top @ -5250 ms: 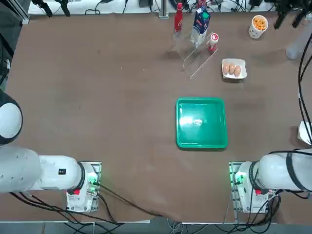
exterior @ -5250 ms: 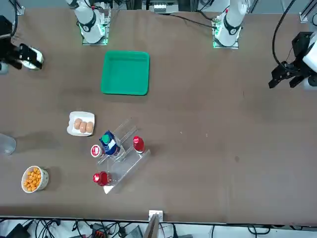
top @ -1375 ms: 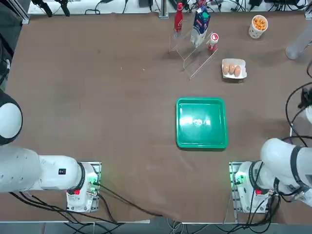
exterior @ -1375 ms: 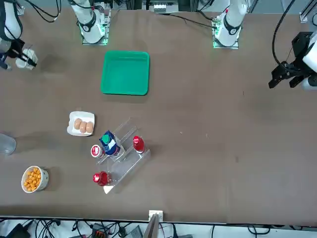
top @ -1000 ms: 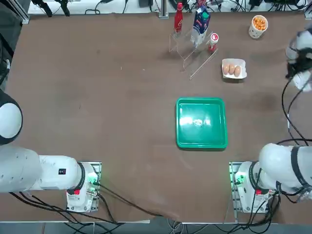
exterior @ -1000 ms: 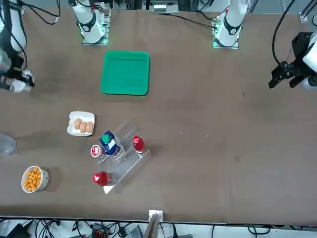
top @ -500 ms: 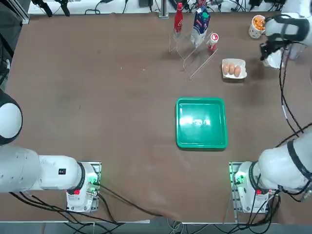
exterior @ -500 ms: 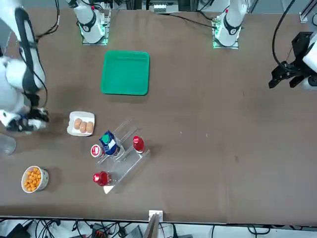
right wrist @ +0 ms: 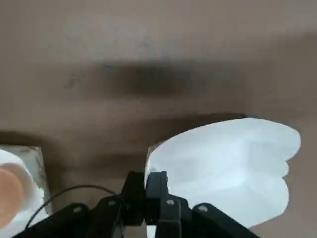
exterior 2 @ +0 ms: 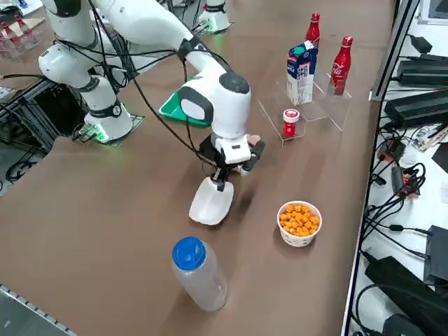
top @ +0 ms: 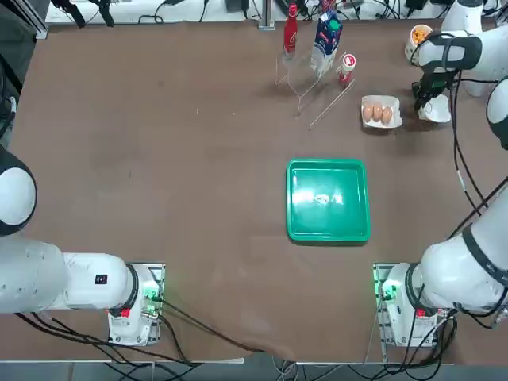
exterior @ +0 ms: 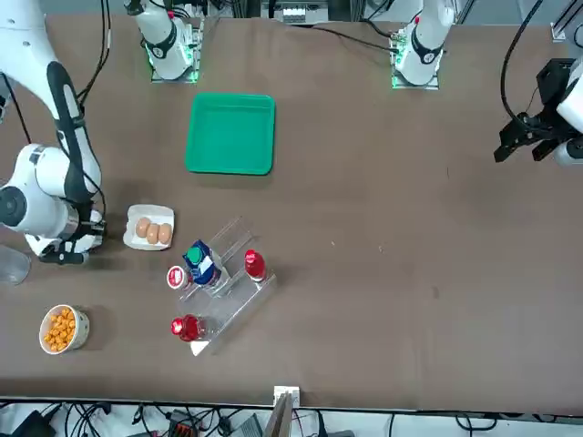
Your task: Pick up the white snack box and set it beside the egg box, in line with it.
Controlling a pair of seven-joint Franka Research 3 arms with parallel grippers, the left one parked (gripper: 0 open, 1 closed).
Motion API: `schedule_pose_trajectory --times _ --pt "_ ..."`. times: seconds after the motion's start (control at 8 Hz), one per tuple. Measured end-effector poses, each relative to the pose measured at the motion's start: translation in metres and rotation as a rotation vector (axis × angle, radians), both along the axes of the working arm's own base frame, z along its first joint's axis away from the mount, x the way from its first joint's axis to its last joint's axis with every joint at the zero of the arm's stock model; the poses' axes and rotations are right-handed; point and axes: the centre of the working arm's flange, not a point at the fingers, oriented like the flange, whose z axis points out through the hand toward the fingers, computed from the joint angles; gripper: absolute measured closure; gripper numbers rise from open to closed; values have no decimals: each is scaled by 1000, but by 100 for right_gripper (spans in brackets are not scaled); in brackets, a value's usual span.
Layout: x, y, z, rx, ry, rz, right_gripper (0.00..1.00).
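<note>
Right gripper [right wrist: 145,178]: clenched on one wall of snack box [right wrist: 223,168]; egg box [top: 381,101] just beside, presumably for lining up.

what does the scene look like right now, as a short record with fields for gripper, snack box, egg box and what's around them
right gripper: shut on the white snack box
snack box: gripped by its edge, near the egg box, on the side away from the green tray
egg box: on the table, eggs showing
green tray: on the table, nearer the arm bases than the egg box
orange snacks: in a round white cup
bottle: clear with blue cap, standing
</note>
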Motion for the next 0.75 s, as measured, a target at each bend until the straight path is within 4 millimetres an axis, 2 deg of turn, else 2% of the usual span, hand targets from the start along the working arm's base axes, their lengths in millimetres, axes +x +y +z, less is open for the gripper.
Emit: schedule_pose_trajectory --times 0.75 --pt "-12 -2 -11 -2 89 -59 98"
